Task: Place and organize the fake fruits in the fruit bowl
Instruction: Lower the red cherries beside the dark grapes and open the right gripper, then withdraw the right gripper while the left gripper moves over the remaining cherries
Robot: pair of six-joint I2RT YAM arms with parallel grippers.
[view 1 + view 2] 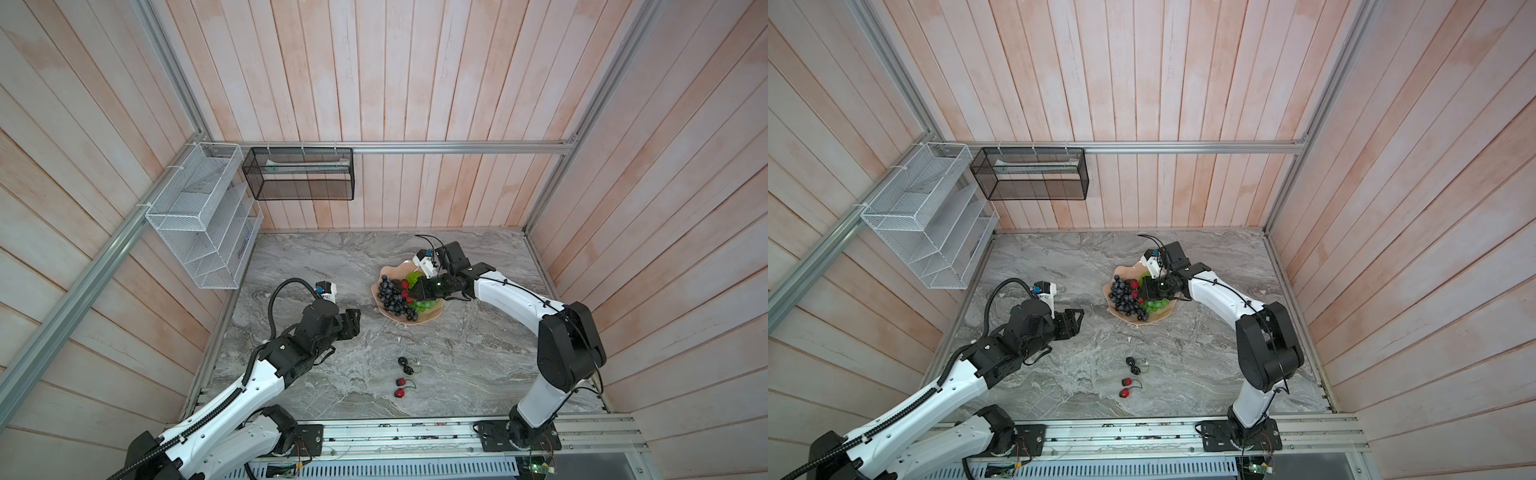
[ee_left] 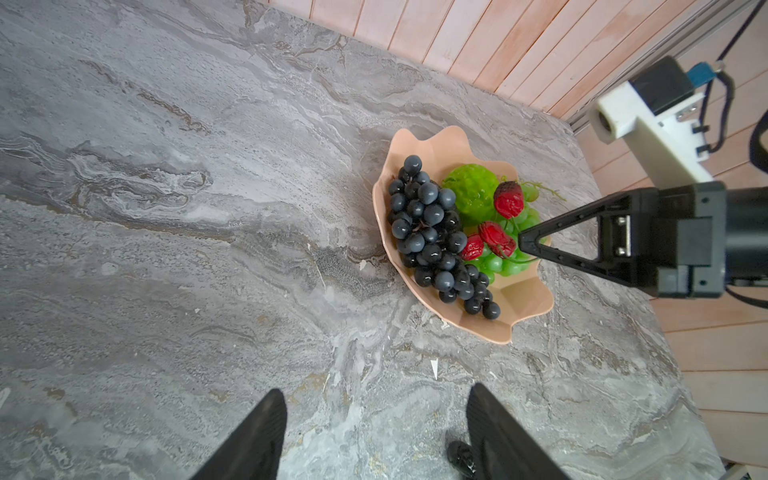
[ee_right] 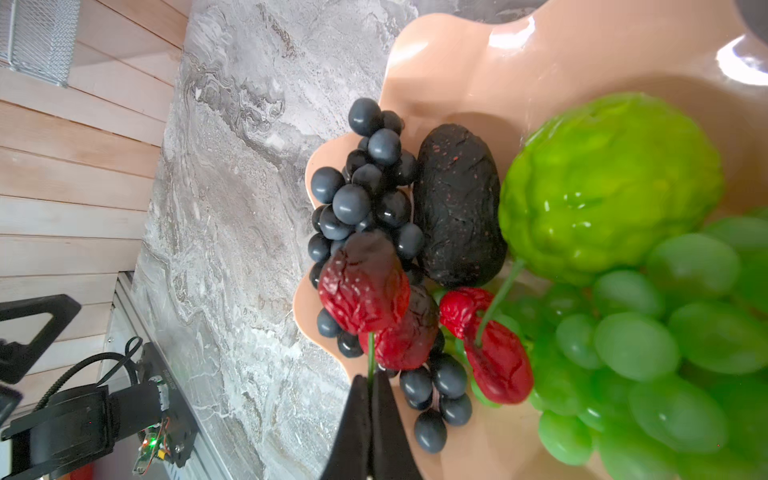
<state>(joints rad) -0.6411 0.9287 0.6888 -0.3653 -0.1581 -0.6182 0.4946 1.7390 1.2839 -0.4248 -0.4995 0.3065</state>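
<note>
Right gripper (image 3: 370, 378) is clamped on red cherries' (image 3: 365, 291) stem over the fruit bowl (image 3: 457, 62); left gripper (image 2: 376, 392) is held open, empty.

Peach bowl (image 2: 524, 296), purple grapes (image 2: 432, 232), grn grapes (image 2: 498, 264), red cherries (image 3: 365, 286).

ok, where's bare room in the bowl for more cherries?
Two bare patches in the fruit bowl: far lobe by the purple grapes and knobbly green fruit, near lobe past the grapes' tail. Middle crowded: red cherries, green grapes, right gripper.
</note>
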